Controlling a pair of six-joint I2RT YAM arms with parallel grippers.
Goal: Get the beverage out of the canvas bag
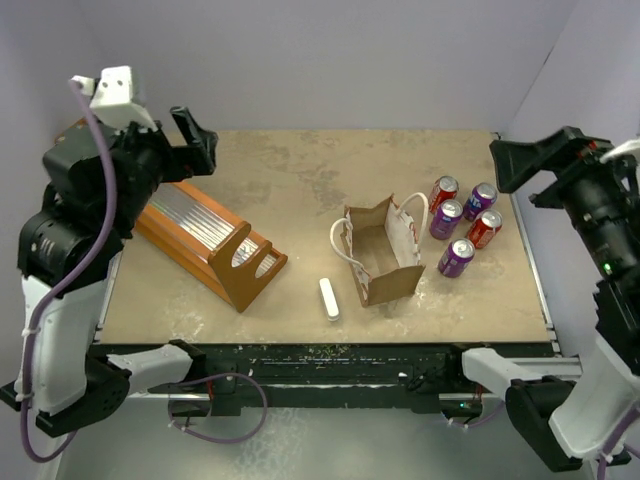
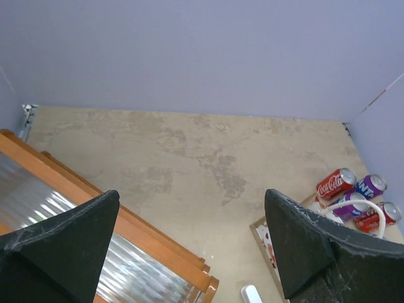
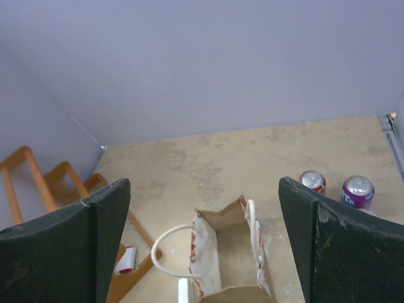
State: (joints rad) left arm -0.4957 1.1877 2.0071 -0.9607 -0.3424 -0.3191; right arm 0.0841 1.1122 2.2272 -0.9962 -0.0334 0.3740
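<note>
The canvas bag (image 1: 380, 255) stands open in the middle of the table, brown with white printed sides and white loop handles. Its inside (image 3: 237, 252) shows only brown lining, with no can in view. Several beverage cans, red and purple (image 1: 446, 218), stand in a cluster just right of the bag; two of them show in the right wrist view (image 3: 357, 189). My left gripper (image 1: 200, 135) (image 2: 191, 192) is open and empty, raised over the far left of the table. My right gripper (image 1: 505, 165) (image 3: 203, 180) is open and empty, raised at the right and facing the bag.
A long orange wooden rack (image 1: 210, 240) with a ribbed metal bed lies diagonally on the left. A small white oblong object (image 1: 329, 298) lies by the bag's near left corner. Grey walls close in the table at the back and right.
</note>
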